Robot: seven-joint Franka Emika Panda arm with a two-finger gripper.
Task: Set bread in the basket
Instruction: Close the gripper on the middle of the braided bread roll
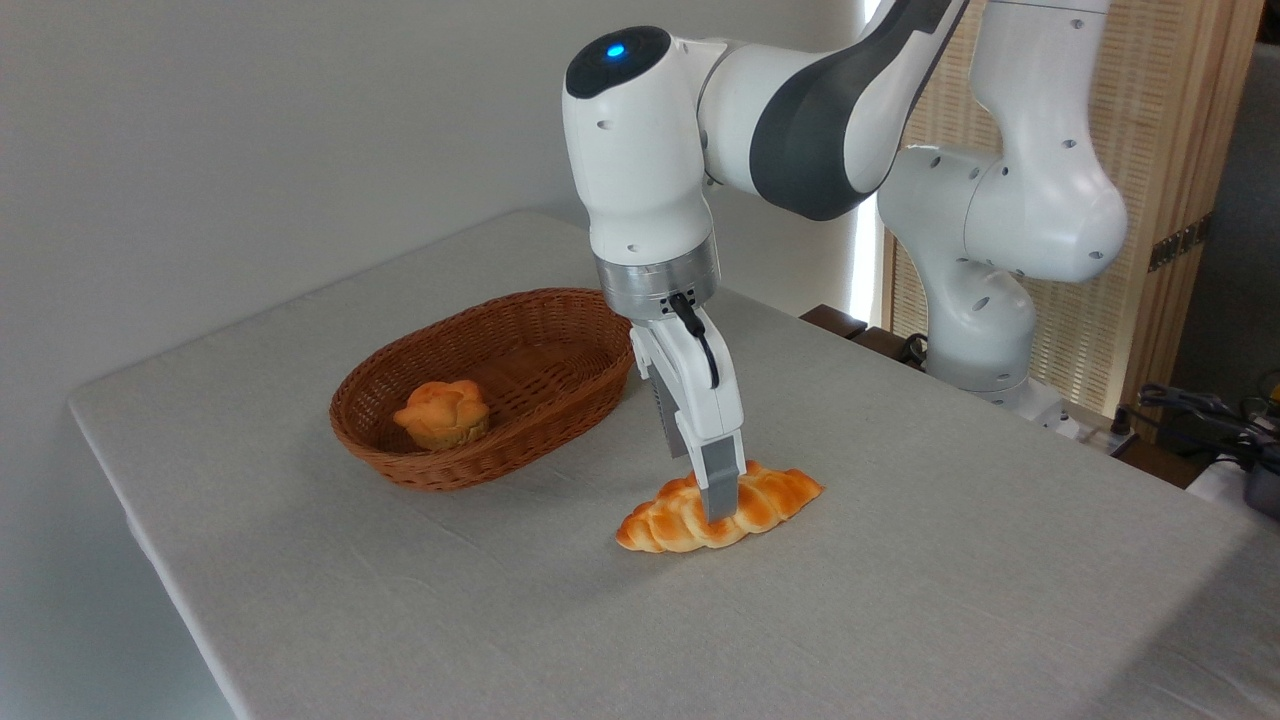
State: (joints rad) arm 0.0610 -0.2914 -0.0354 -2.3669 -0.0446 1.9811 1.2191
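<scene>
**Gripper lowered over the braided loaf**

The gripper [722, 505] straddles the braided loaf [720, 510] at mid-length; whether its fingers press the crust cannot be told. The loaf lies on the table [900, 600], at four o'clock from the wicker basket [560, 420], which holds a knotted bun [443, 412]. Risk: the glossy, golden-orange, tapered loaf may pivot or slip from a narrow central pinch.
</scene>
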